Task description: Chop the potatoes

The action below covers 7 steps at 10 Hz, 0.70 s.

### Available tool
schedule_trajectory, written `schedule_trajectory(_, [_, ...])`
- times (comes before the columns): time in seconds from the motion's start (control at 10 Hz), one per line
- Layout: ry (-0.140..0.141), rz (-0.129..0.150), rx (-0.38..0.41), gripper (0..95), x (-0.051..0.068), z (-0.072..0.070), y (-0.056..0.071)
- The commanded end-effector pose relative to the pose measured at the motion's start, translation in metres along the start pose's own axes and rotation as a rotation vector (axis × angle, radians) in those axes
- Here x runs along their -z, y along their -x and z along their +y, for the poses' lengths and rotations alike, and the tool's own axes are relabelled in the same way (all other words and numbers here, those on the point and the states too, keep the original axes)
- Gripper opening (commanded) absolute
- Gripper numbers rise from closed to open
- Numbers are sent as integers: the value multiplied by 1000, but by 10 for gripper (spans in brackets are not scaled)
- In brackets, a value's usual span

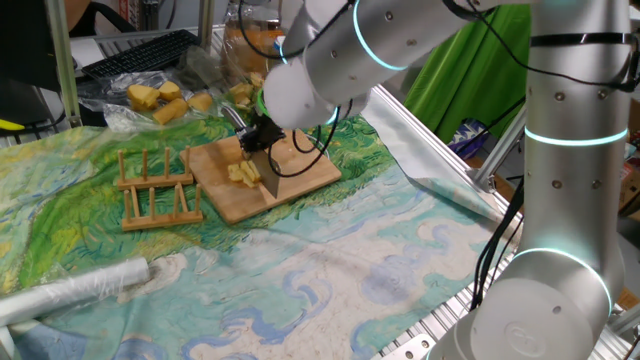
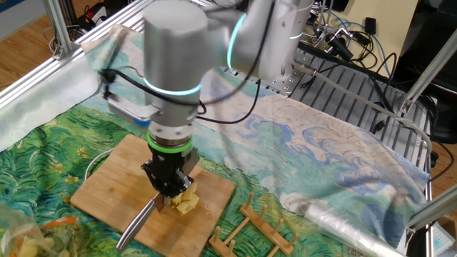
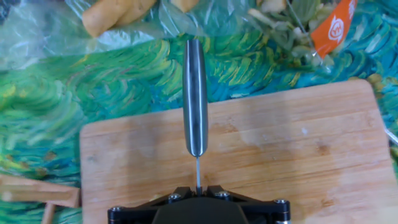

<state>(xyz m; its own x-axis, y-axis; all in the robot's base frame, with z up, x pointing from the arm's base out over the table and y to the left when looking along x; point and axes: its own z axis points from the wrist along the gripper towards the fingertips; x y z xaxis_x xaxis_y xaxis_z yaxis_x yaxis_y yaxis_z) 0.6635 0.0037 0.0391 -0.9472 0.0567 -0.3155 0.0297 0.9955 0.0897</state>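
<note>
Potatoes [image 1: 243, 173] cut into pale-yellow slices and short sticks, heaped near the middle of a bamboo cutting board [image 1: 300, 185] that lies on a surface draped in a green-and-blue swirl-print cloth [image 1: 330, 270]. Knife [image 1: 268, 176] held just beside the heap, blade down against the pieces, steel handle [image 3: 195, 93] angled up and away from the board. Gripper [image 2: 171, 191] clamped narrow on the knife near where blade meets handle, pointing steeply down, with the grey arm [image 2: 171, 64] towering over the board. Wooden dish rack [image 1: 157, 187] just beside the board's edge. Further back on the cloth, more potato chunks [image 1: 160, 100] and a clear bag of vegetable scraps [image 3: 292, 18]; a roll of plastic film [image 1: 75, 290] well apart near the cloth's front edge. Chopping judged well along, with several pieces already separated. Risks from here: loose slices sticking to the blade and riding up with it, scattering off the board; small sticks skating sideways under a downward press, with nothing pinning them; the thin, smooth knife twisting in the narrow grip if the blade meets the board at an angle; the unclamped board creeping on the cloth toward the rack under repeated pushes. From the hand view, the pieces themselves hidden beneath the gripper body, so blade-to-potato contact there not checkable.
</note>
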Motion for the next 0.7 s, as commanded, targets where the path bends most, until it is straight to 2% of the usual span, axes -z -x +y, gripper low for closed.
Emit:
schedule_trajectory(0.1, [-14, -67, -15, 0, -3, -1, 0])
schedule_trajectory(0.2, [-32, -87, -10, 0, 0, -1, 1])
schedule_trajectory(0.3, [-25, -82, -16, 0, 3, -1, 2])
schedule_trajectory(0.4, [-39, -93, -10, 0, 2, -1, 2])
schedule_trajectory(0.7, [-30, -85, -13, 0, 2, 5, 11])
